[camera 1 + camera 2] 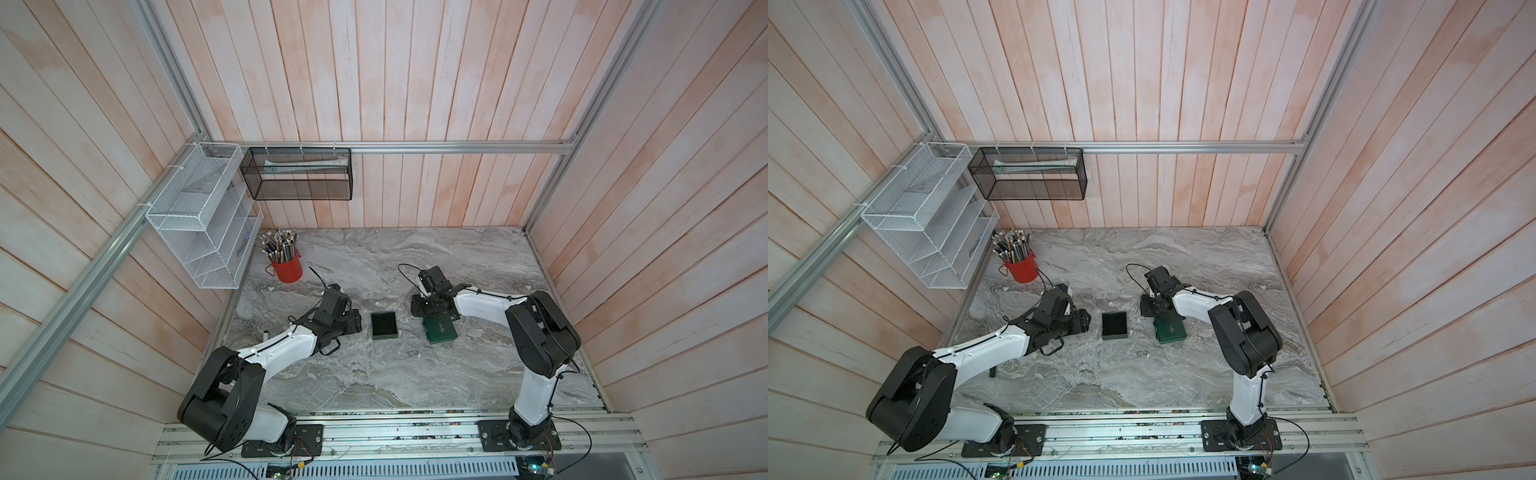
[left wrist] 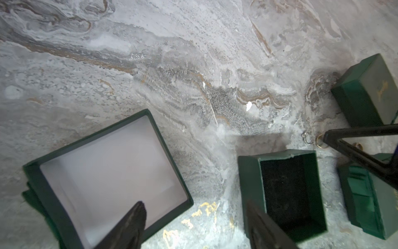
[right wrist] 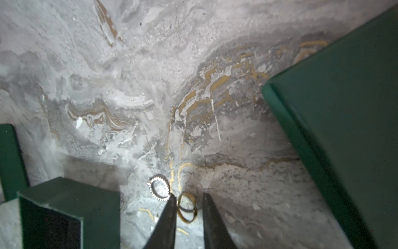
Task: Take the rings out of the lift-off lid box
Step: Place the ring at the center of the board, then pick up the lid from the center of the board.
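Note:
The lift-off lid box stands open on the marble table, its black lining bare. Its lid lies upside down beside it, white inside. Three rings rest on the table just past the box: a silvery stone-set ring and two gold rings. My right gripper hangs low with its jaws slightly apart, and a gold ring sits loose between the tips. My left gripper is open and holds nothing, one tip over the lid and one over the box's rim.
A closed green box with gold script lies right of the rings, and another green box sits under the right finger. At the back left stand a red cup of pencils, a white wire rack and a black mesh basket.

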